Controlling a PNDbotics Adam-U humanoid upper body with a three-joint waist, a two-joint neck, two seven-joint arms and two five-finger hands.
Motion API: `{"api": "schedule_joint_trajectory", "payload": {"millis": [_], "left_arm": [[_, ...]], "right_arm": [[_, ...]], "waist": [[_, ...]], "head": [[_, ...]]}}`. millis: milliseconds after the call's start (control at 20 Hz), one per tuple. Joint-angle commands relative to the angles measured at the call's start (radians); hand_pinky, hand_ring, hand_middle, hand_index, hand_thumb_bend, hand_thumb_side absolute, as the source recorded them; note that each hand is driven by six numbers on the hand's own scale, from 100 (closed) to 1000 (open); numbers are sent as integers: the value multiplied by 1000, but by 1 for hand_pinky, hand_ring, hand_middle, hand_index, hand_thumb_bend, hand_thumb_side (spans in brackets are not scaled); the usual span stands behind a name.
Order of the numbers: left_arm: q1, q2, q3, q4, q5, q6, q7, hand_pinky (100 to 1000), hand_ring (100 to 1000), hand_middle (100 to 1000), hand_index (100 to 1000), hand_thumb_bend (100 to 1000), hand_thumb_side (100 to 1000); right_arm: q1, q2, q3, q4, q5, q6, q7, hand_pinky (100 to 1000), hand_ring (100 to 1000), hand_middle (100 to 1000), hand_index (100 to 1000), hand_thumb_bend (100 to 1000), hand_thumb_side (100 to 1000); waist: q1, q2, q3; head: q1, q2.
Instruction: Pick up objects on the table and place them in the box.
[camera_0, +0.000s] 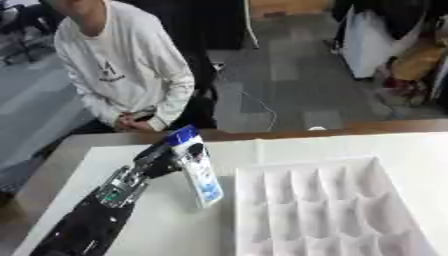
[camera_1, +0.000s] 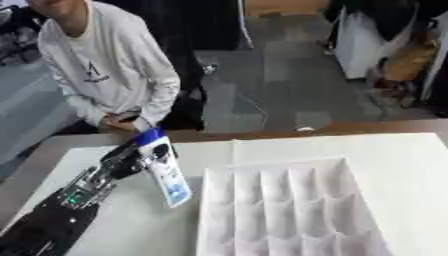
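Note:
My left hand (camera_0: 163, 159) reaches in from the lower left and is shut on a tall white bottle with a blue cap (camera_0: 199, 169). The bottle stands tilted, its lower end near the table, just left of the white box with several compartments (camera_0: 324, 210). The box's compartments look empty. My right hand shows in neither view.
A white sheet (camera_0: 394, 145) covers the brown table (camera_0: 52, 170). A person in a white top sits at the table's far left edge, hands together, not touching the bottle. Floor and furniture lie beyond.

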Motion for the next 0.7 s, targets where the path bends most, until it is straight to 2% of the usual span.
{"api": "schedule_joint_trajectory", "payload": {"millis": [50, 700], "left_arm": [[-21, 47, -15, -74, 65, -30, -50, 100, 100, 100, 350, 100, 708], [-28, 91, -132, -363, 192, 70, -81, 100, 100, 100, 344, 100, 700]], "right_arm": [[-1, -18, -8, -15, 3, 3, -2, 399, 511, 538, 651, 295, 896], [8, -26, -7, -15, 4, 9, -1, 400, 511, 538, 651, 286, 897]], "waist": [[-2, -28, 4], [6, -48, 14]], "head": [[-6, -4], [-16, 8]]}}
